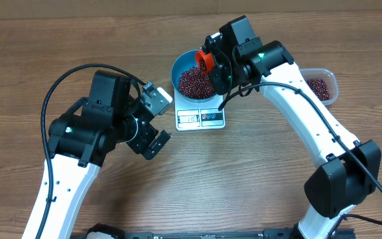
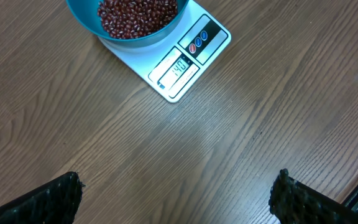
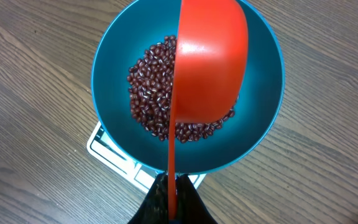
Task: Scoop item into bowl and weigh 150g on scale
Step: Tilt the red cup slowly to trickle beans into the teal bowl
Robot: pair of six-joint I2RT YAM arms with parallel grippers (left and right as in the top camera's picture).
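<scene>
Beans lie heaped in the bowl, which sits on the scale. Right gripper is clamped on the handle of an orange scoop, tipped sideways above the beans. Left gripper hangs over the table near the scale, jaws wide apart.

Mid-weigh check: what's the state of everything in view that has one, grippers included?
scale: switched on, display showing digits.
blue bowl: sitting on the scale, partly filled.
beans: heaped in the blue bowl's bottom.
orange scoop: tipped sideways over the blue bowl.
clear tub: upright, some beans inside.
left gripper: open, holding nothing.
right gripper: shut on the orange scoop's handle.
</scene>
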